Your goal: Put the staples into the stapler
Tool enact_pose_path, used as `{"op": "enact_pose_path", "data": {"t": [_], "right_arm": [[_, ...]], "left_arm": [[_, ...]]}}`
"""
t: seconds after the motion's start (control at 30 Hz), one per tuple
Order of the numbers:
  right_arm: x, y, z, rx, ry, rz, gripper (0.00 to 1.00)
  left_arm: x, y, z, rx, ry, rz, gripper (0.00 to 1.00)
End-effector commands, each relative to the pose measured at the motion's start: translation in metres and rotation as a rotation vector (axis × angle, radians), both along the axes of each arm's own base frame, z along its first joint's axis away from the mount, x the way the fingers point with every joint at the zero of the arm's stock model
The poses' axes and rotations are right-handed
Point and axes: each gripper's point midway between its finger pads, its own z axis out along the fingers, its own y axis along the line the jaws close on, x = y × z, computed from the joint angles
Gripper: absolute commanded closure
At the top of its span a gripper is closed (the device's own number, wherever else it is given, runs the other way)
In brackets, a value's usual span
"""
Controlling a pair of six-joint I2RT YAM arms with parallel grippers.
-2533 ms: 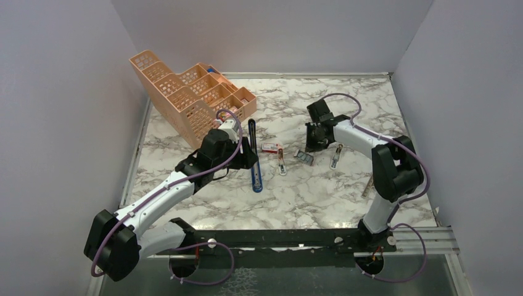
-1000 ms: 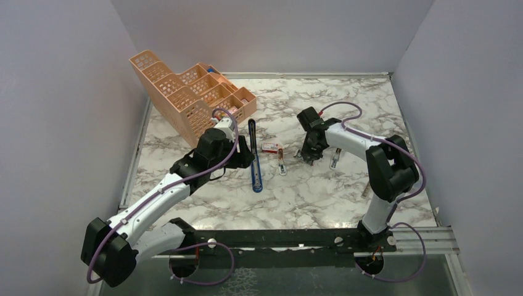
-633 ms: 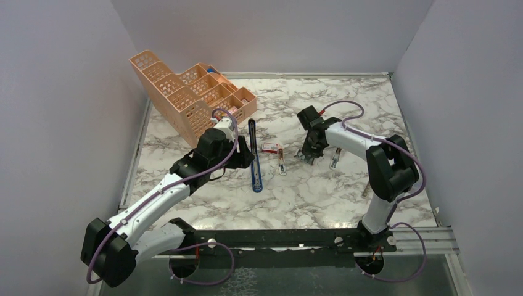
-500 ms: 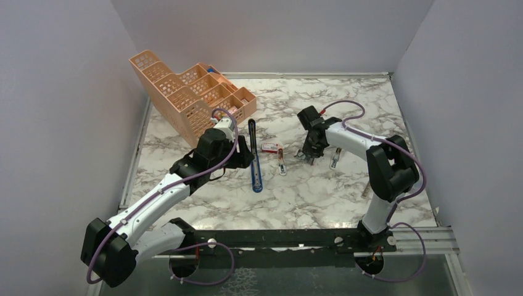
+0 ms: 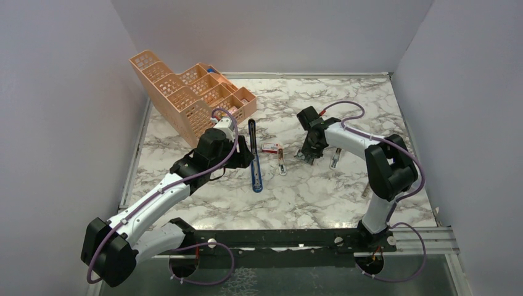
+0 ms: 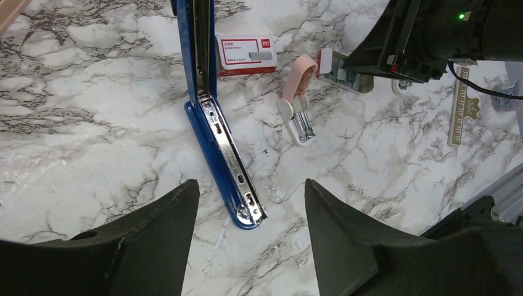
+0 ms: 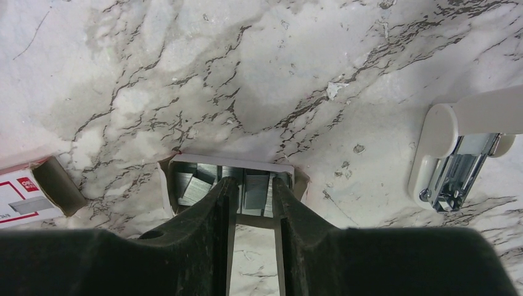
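Blue slim stapler (image 5: 254,157) lies opened, long axis near-to-far, by our spread left gripper (image 6: 250,188); right gripper (image 7: 251,182) straddles silvery ribbed staples (image 7: 256,196), grip unclear.

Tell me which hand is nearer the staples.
Right. The right hand is down at the staples, straddling a strip. The left hand hovers above the open stapler, well to their left in the top view.
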Motion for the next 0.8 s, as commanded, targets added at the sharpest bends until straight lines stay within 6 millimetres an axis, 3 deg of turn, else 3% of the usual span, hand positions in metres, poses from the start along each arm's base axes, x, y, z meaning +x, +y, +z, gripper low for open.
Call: {"op": "enact_pose_path", "data": {"t": [0.0,0.3,0.77], "right_arm": [[-0.002,-0.004,-0.012,-0.026,0.013,-0.026,0.69],[-0.004,-0.003,-0.017,-0.024,0.022,-0.023,0.78],[0.005,-0.003,0.026,-0.011,-0.066,0.026,0.78]], "left_arm": [[0.005,0.002,0.005,0.0,-0.02,0.015,0.35],[0.005,0.001,0.005,-0.003,-0.02,0.013,0.35],[0.006,0.001,0.003,0.002,-0.012,0.014,0.35]]}}
